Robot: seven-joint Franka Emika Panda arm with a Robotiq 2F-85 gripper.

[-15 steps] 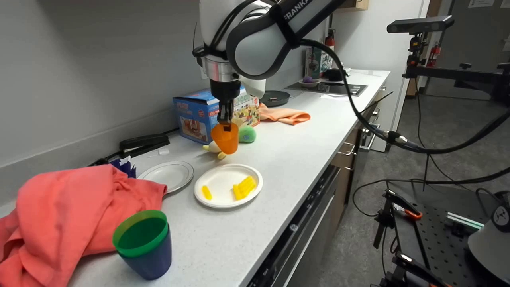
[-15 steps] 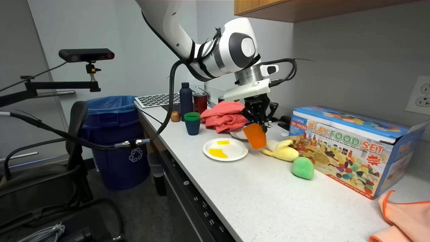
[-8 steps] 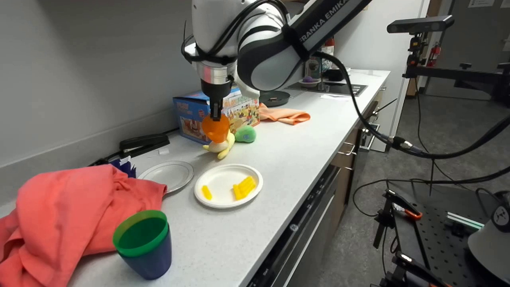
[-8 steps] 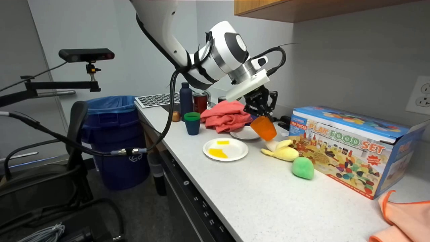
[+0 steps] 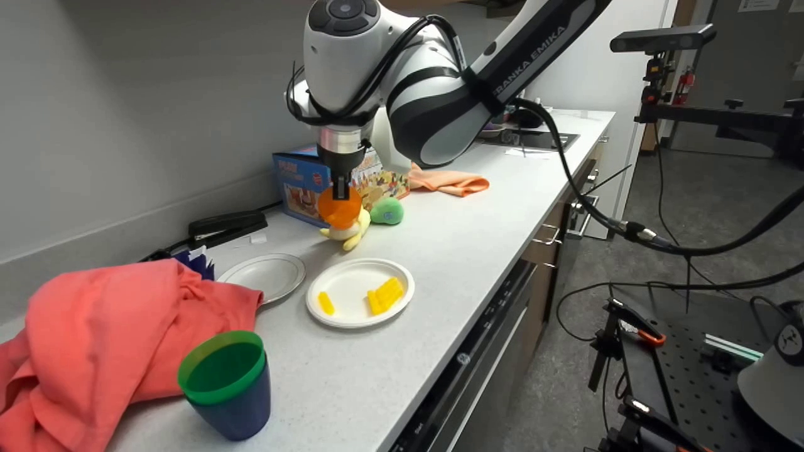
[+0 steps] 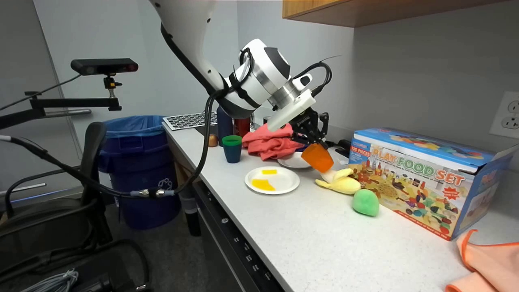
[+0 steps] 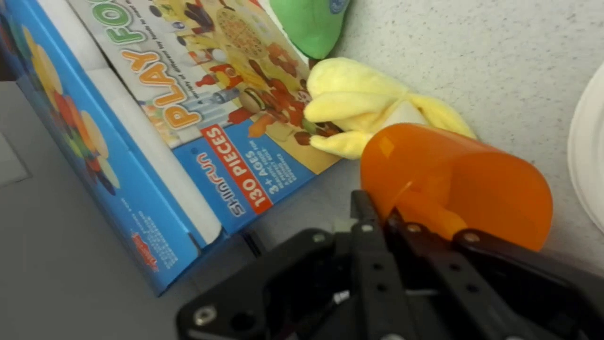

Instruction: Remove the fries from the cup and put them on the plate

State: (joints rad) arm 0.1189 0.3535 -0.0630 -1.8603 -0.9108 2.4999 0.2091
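My gripper (image 7: 380,212) is shut on the wall of the orange cup (image 7: 500,189). In both exterior views I hold the cup (image 5: 340,210) (image 6: 317,157) tilted above the counter, just above a plush banana and apart from the plate. A stick-shaped piece (image 7: 436,217) shows in the cup in the wrist view, orange-tinted; it looks like a fry. The white plate (image 5: 348,282) (image 6: 284,178) bears one yellow fry (image 5: 326,303) on one side and several fries (image 5: 384,296) clustered on the other. The plate's edge (image 7: 585,151) shows at the right of the wrist view.
The yellow plush banana (image 6: 342,184) and a green plush (image 6: 365,202) lie by the play food box (image 6: 413,178). A bare plate (image 5: 267,276), a coral cloth (image 5: 125,345) and a green-blue cup (image 5: 226,386) stand nearby. The wall runs behind.
My gripper has carried the cup back toward the wall, away from the plate, and tilted more. Over the last half second it sank slightly. The fries on the plate have not moved.
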